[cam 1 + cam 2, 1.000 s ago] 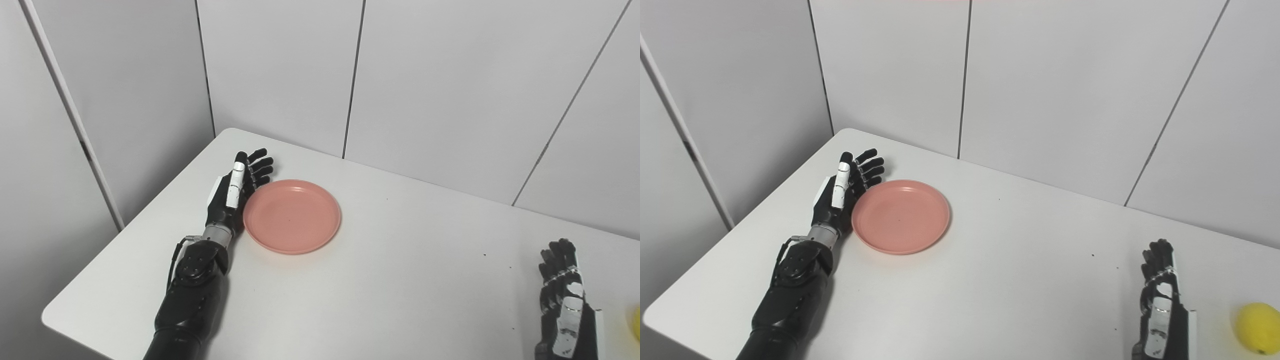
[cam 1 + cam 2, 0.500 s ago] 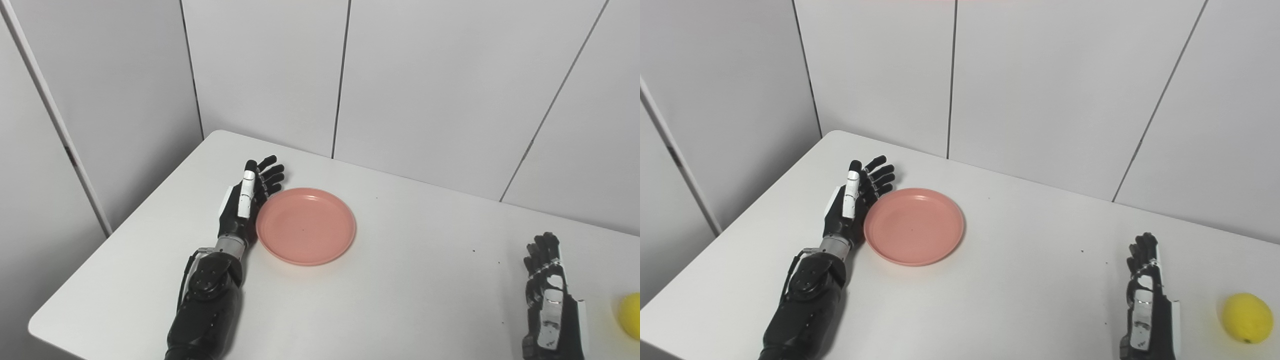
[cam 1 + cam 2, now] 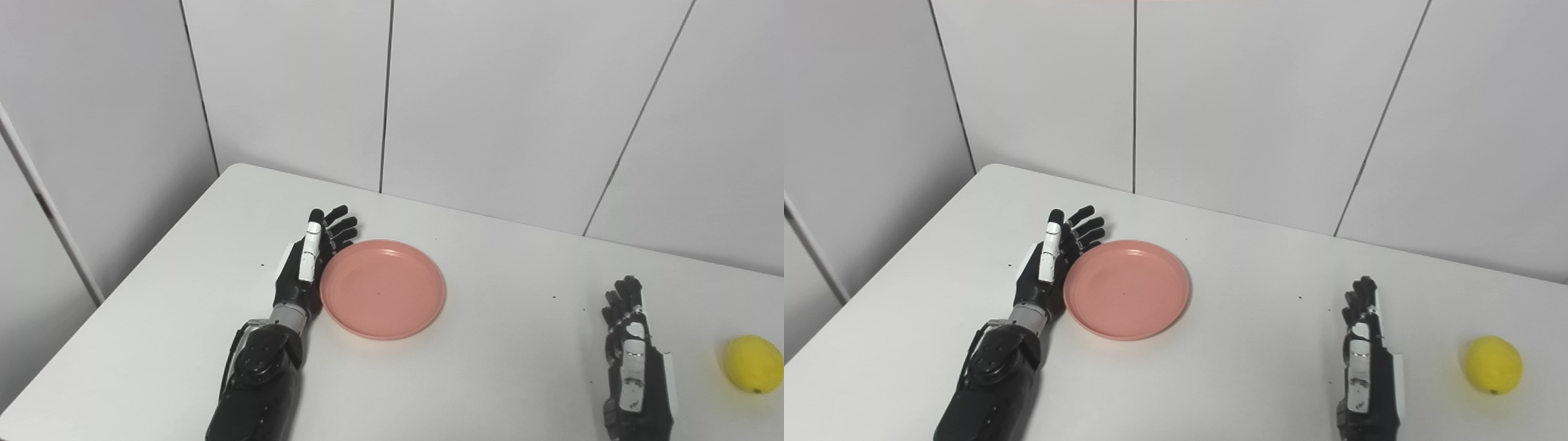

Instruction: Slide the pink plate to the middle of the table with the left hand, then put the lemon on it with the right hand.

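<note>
Pink plate (image 3: 383, 289) lies left of the table's (image 3: 490, 367) middle, my open left hand (image 3: 304, 264) flat against its left rim, gripping nothing. My right hand (image 3: 1364, 361) rests empty, fingers extended, near the lemon (image 3: 1494, 364).

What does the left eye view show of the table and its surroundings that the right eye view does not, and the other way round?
Only the left eye view: more of the side wall at the far left, with its slanted strip; there the lemon sits close to the right edge.

Only the right eye view: more bare table to the right of the lemon.

Both: the left hand, open and flat against the left rim of the pink plate, the right hand resting open between plate and lemon, holding nothing.
</note>
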Controlling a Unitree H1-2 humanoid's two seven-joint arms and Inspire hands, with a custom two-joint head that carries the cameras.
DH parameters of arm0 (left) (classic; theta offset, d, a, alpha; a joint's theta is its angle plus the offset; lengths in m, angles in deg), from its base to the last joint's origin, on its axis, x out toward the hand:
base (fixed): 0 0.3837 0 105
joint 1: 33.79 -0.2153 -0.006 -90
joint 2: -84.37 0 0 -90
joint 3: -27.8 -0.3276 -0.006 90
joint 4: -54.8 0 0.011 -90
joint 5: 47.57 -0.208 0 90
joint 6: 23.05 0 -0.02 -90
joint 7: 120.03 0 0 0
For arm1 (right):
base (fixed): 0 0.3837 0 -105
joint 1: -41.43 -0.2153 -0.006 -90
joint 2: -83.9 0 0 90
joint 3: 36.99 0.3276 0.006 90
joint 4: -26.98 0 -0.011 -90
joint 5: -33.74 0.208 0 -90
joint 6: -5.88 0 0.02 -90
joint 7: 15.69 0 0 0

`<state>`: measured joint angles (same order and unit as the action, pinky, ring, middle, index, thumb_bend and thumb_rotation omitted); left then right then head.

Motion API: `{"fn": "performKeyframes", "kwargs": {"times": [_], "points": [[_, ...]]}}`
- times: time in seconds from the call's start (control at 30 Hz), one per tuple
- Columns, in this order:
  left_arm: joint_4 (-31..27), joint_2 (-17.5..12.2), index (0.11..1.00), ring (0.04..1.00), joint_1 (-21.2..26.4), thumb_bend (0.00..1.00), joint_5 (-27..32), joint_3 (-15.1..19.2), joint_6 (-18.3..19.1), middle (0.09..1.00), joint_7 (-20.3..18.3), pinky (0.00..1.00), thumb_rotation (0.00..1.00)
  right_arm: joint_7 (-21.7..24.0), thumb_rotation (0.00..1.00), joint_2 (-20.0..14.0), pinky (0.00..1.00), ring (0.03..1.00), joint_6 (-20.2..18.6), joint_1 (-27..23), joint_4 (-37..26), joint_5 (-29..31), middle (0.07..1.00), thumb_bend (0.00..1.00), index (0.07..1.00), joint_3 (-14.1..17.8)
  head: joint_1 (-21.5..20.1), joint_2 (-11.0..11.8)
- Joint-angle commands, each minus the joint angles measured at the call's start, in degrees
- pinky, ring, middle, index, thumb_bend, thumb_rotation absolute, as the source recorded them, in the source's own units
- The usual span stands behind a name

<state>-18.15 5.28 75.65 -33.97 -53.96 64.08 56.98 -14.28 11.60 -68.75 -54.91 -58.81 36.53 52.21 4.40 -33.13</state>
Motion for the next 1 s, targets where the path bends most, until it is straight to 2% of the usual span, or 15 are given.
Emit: {"fn": "performKeyframes", "kwargs": {"times": [0.0,0.3,0.5,0.63,0.77,0.97], "points": [[-1.7,0.5,0.810,0.829,1.0,0.71,-0.6,-0.4,0.2,0.813,0.1,0.85,1.00,-0.3,1.00,1.4,1.00,0.979,-1.1,3.2,1.8,-0.3,0.978,0.69,0.977,-0.8,-1.4,-0.4],[-3.3,2.2,0.805,0.827,1.2,0.70,-1.0,-2.0,2.3,0.808,0.3,0.85,1.00,-1.8,1.00,3.1,1.00,0.974,-2.6,3.6,0.4,-2.0,0.965,0.67,0.968,-1.8,-7.0,-1.2],[-2.7,2.3,0.807,0.826,1.2,0.70,-2.3,-3.9,1.9,0.809,-0.4,0.84,1.00,-2.3,1.00,3.8,1.00,0.985,-2.7,3.5,0.2,-2.6,0.978,0.69,0.982,-2.5,-9.6,-1.6],[-2.6,1.8,0.806,0.822,1.1,0.72,-3.1,-5.0,2.2,0.808,-0.7,0.85,1.00,-2.9,1.00,4.5,0.99,0.980,-2.5,3.3,0.2,-3.9,0.974,0.69,0.972,-3.3,-13.1,-1.9],[-2.1,1.8,0.806,0.822,1.2,0.72,-2.9,-5.1,2.1,0.809,-1.1,0.85,1.00,-4.0,1.00,5.4,0.99,0.983,-2.1,2.8,1.2,-5.6,0.973,0.71,0.964,-3.7,-16.7,-1.8],[-1.5,3.3,0.818,0.834,1.2,0.71,-1.3,-4.9,2.4,0.823,-2.0,0.86,1.00,-4.7,1.00,6.2,0.99,0.980,-2.2,2.1,2.7,-6.4,0.976,0.73,0.968,-3.9,-18.3,-1.8]]}}
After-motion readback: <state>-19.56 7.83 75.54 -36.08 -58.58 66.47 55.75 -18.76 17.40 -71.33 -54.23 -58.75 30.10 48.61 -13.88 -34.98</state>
